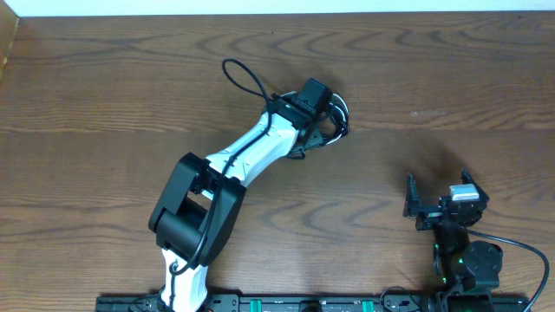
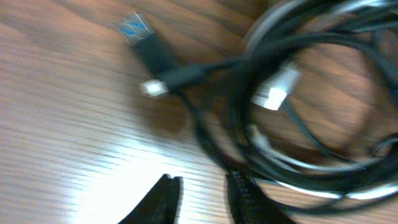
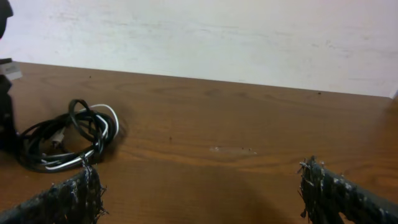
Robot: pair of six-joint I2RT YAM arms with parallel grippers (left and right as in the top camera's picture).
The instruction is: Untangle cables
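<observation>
Closest to the overhead lens stood the left arm (image 1: pixel 234 165), reaching across the brown wooden table (image 1: pixel 130 87) toward its far middle. There the cables (image 1: pixel 340 120) lay in one loose coil, partly hidden under the wrist. From the right wrist view the coil showed as several black loops with a white cable (image 3: pixel 107 118) threaded among them. The right gripper (image 3: pixel 199 199) waited well apart from it, near the front right of the table, its fingers spread wide with nothing between them. The left gripper (image 2: pixel 202 193) hung just at the coil's near edge, its jaws partly apart with bare wood showing in the gap. A black strand ran close to the tip of one finger, but no strand looked clamped, though blur made this hard to judge. A black plug with a blue tongue (image 2: pixel 134 28) pointed away from the coil, and a small white plug (image 2: pixel 273 93) sat inside the loops. The likely trouble was a pinch taking several strands at once, so that a pull would drag the whole coil or cinch it tighter. With nothing pinning the bundle, either plug could also catch on a loop as it slid through.
</observation>
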